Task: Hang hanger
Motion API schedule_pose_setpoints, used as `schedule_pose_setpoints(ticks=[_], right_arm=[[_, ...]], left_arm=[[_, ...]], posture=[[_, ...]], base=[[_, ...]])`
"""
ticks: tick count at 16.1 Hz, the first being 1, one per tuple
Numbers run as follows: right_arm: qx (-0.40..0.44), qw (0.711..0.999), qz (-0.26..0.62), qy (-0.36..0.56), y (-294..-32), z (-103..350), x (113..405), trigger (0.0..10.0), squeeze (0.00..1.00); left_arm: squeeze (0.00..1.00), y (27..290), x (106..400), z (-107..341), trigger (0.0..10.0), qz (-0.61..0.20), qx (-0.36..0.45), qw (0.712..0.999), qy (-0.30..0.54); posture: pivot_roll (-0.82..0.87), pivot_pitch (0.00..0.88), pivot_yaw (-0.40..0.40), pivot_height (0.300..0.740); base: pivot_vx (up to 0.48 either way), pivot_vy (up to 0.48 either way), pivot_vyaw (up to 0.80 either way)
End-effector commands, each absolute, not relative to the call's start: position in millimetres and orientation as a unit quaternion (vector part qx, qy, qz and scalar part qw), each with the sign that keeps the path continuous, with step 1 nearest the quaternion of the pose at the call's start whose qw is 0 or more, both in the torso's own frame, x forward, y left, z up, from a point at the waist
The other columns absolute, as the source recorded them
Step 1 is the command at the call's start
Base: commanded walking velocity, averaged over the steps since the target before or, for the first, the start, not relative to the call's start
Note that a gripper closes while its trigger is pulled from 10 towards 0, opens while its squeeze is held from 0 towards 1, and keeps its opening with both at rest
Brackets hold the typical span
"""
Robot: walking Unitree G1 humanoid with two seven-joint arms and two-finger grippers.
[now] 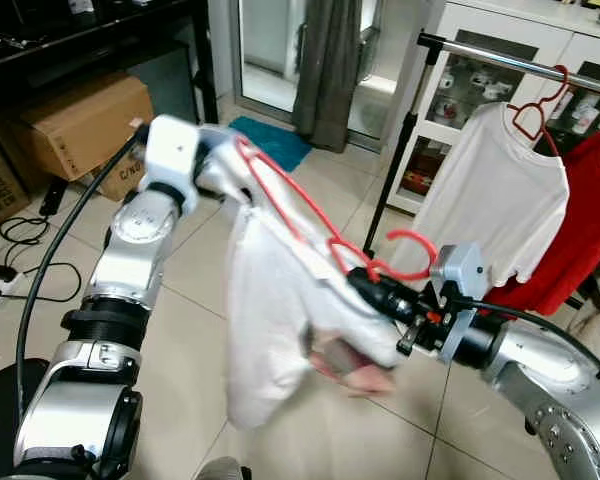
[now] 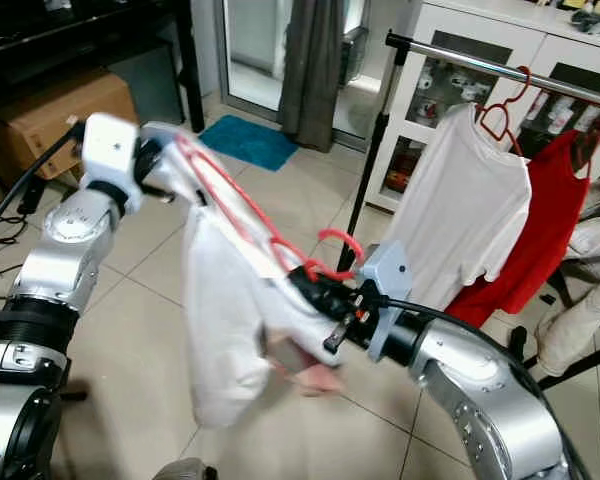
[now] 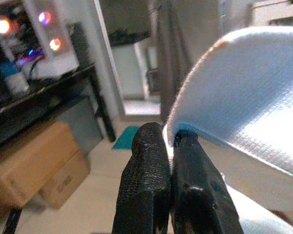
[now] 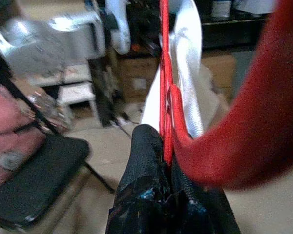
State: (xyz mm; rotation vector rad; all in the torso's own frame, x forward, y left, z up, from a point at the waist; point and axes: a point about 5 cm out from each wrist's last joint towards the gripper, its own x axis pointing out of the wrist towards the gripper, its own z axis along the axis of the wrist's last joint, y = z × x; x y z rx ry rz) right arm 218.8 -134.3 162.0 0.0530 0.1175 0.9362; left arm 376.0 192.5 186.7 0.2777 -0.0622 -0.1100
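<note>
A red hanger (image 1: 310, 225) carrying a white shirt (image 1: 270, 320) hangs in the air between my two arms. My right gripper (image 1: 365, 280) is shut on the hanger near the base of its hook (image 4: 166, 112). My left gripper (image 1: 225, 165) is shut on the shirt's shoulder (image 3: 244, 107) at the hanger's far end. The clothes rail (image 1: 520, 62) runs across the upper right, beyond the hanger's hook (image 1: 412, 240).
A white shirt on a red hanger (image 1: 500, 190) and a red garment (image 1: 580, 230) hang on the rail. The rail's black upright (image 1: 395, 160) stands on the tiled floor. Cardboard boxes (image 1: 80, 125) and cables lie at left. A white cabinet (image 1: 500, 40) stands behind.
</note>
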Motion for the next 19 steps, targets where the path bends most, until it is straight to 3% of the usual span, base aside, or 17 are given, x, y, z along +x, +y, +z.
schedule_pose_setpoints(ticks=[1,3,6,9,13,14,15,16,17,18,19], right_arm=[[0.019,0.891,0.447,0.073,-143,161,213,0.0,0.00],[0.029,0.908,0.412,0.067,-142,159,221,0.0,0.00],[0.107,0.964,0.241,0.033,-148,164,255,0.0,0.00],[0.223,0.974,0.033,-0.015,-166,168,282,0.0,0.00],[0.147,0.989,0.017,0.000,-169,162,291,0.0,0.00],[0.128,0.992,0.009,0.010,-168,159,292,6.2,0.00],[0.118,0.993,0.009,0.027,-168,154,292,10.0,0.00],[0.086,0.995,0.007,0.051,-169,144,288,10.0,0.00],[0.069,0.995,0.001,0.075,-171,136,285,10.0,0.00],[0.039,0.994,-0.012,0.104,-177,123,277,10.0,0.00],[0.026,0.993,-0.018,0.111,-179,119,273,10.0,0.00]], left_arm=[[0.00,206,381,214,0.0,0.000,0.124,0.989,-0.078],[0.00,186,382,215,0.0,-0.042,0.099,0.990,-0.092],[0.00,143,374,208,0.0,-0.147,0.057,0.982,-0.102],[0.00,99,342,181,0.0,-0.266,0.045,0.961,-0.068],[0.00,76,311,180,0.0,-0.348,0.025,0.934,-0.072],[0.00,80,308,181,0.0,-0.324,0.012,0.943,-0.071],[0.00,85,308,180,0.0,-0.300,0.006,0.951,-0.068],[0.00,100,309,174,2.4,-0.236,0.004,0.970,-0.057],[0.00,109,308,170,7.8,-0.202,0.003,0.978,-0.045],[0.00,129,306,156,10.0,-0.140,-0.008,0.990,-0.011],[0.00,138,303,150,10.0,-0.116,-0.011,0.993,0.004]], posture=[[0.02,0.000,-0.041,0.740],[0.02,0.000,-0.037,0.740],[0.02,0.000,-0.027,0.740],[0.02,0.000,-0.029,0.740],[0.04,0.002,-0.045,0.740],[0.05,0.001,-0.047,0.740],[0.05,0.000,-0.051,0.740],[0.05,0.000,-0.053,0.740],[0.05,0.000,-0.056,0.740],[0.05,0.000,-0.058,0.740],[0.04,0.000,-0.063,0.740]], base=[[0.000,0.000,0.00],[0.000,0.000,0.00],[0.000,0.000,0.00],[0.000,0.000,0.00],[0.000,0.000,0.00],[0.000,0.000,0.00],[0.000,0.000,0.00],[0.000,0.000,0.00],[0.000,0.000,0.00],[0.000,0.000,-0.80],[0.000,0.000,-0.80]])
